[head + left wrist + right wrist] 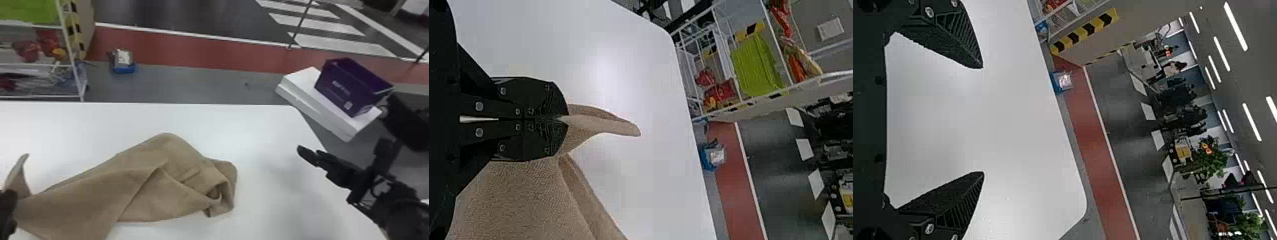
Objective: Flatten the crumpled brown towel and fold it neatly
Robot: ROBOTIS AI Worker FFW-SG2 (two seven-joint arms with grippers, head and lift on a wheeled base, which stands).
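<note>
brown towel (86,198), corner pinched in left hand (8,206)

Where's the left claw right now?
Left claw is at the head view's left edge, shut on the raised left end of the brown towel, above the white table.

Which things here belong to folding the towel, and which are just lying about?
For the job:
brown towel, rumpled
table under it
left hand, closed on towel
right hand, open, empty

Lying about:
purple box
white box beneath it
blue item on floor
</note>
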